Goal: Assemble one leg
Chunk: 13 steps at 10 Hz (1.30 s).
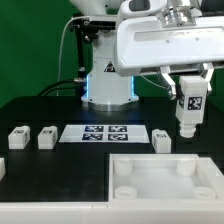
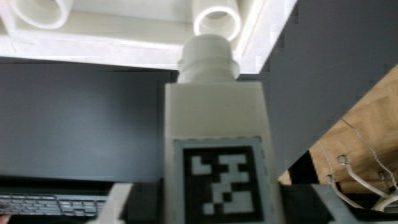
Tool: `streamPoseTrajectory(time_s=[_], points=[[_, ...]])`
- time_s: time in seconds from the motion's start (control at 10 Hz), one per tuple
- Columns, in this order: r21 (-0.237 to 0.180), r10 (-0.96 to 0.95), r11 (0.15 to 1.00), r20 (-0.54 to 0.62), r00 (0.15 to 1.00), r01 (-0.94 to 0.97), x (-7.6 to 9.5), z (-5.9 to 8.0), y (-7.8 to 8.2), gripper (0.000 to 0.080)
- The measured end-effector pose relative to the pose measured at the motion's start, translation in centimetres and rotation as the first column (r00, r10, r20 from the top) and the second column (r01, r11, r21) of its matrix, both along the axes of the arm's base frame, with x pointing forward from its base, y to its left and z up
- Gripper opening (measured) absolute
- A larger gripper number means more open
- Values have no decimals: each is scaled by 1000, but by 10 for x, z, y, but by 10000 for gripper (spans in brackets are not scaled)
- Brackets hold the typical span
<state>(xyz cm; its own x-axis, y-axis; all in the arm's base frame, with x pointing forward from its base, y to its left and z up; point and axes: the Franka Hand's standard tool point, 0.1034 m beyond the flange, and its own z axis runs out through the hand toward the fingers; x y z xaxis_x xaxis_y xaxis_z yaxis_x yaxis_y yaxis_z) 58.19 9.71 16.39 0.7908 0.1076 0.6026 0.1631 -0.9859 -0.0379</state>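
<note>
My gripper (image 1: pixel 188 88) is shut on a leg (image 1: pixel 189 107), a small white block with a black-and-white tag, and holds it upright in the air above the far right corner of the large white panel (image 1: pixel 165 178). In the wrist view the held leg (image 2: pixel 217 140) fills the middle between the fingers, and its round peg end lies near a round corner socket (image 2: pixel 217 18) of the panel (image 2: pixel 107 30). Three more legs lie on the black table: two at the exterior view's left (image 1: pixel 18 137) (image 1: pixel 46 137) and one right of the marker board (image 1: pixel 162 139).
The marker board (image 1: pixel 105 133) lies flat at the table's middle. The arm's base (image 1: pixel 108 90) stands behind it. Part of another white piece (image 1: pixel 2 168) shows at the exterior view's left edge. The panel has several round corner sockets.
</note>
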Motion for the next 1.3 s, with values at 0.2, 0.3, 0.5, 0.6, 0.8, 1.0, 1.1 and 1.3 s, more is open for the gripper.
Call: streamPoseTrajectory(time_s=[0.2, 0.3, 0.5, 0.6, 0.8, 1.0, 1.1, 1.3], points=[[0, 0, 1000, 1, 1000, 0, 1, -3, 0, 291], [4, -5, 1000, 30, 1000, 4, 13, -5, -2, 291], [24, -14, 1000, 38, 999, 13, 39, -17, 1, 291], [30, -16, 999, 28, 999, 15, 42, -29, 3, 291], [36, -20, 999, -12, 1000, 21, 38, -57, 4, 291], [37, -22, 999, -34, 999, 24, 34, -69, 4, 291], [37, -22, 999, -40, 999, 24, 33, -72, 4, 291], [41, -23, 999, -41, 999, 25, 35, -73, 7, 291]])
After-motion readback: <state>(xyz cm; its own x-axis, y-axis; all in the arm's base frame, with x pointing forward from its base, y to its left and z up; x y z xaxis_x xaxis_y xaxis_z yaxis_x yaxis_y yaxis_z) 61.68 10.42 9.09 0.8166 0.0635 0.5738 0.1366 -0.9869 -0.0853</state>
